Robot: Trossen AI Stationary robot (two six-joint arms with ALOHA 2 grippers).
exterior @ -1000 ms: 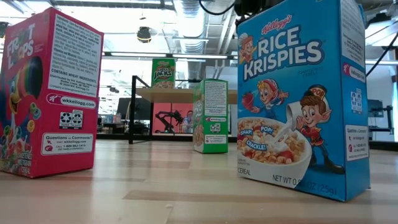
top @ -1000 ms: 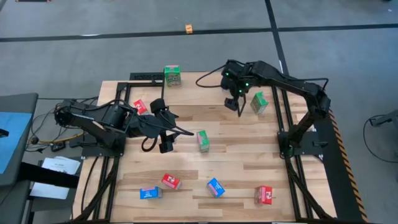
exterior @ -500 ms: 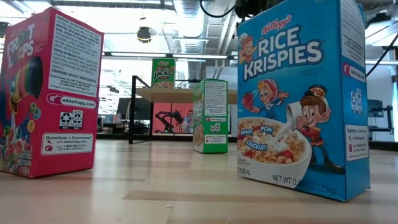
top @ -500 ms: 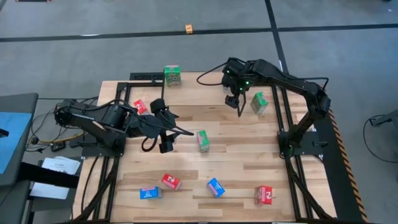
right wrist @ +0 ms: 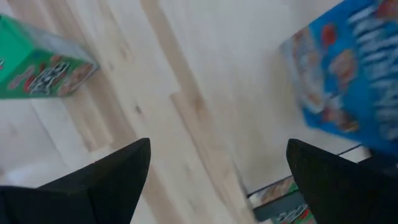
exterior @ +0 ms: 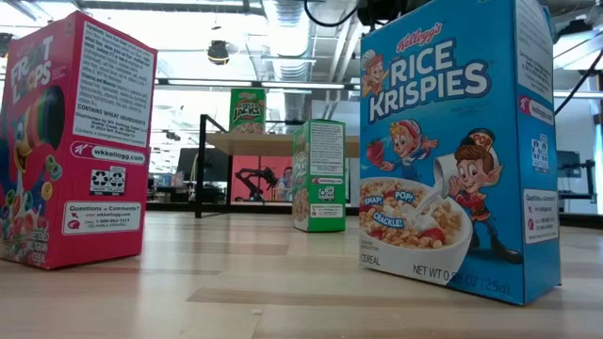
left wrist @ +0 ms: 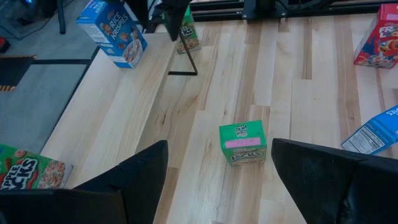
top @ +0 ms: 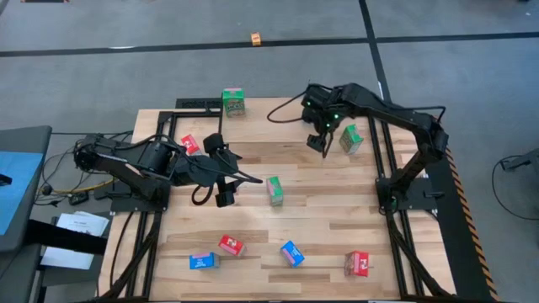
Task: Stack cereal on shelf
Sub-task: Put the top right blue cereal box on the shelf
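Movement over the last second is slight: only the right tool [top: 317, 141] is seen to have shifted a little above the far end of the shelf [left wrist: 112, 106], its fingers spread wide and empty. A blue box [left wrist: 112, 31] stands upright on the shelf just beneath it, so that placement is judged finished. An Apple Jacks box [top: 233, 103] is set at the shelf's other end. The left tool [top: 223, 195] is unmoved, held open and empty over the desk [top: 337, 202], with a green box [left wrist: 242, 143] lying just ahead of its fingers. Seven boxes are left on the desk, so most of the stacking is judged undone.
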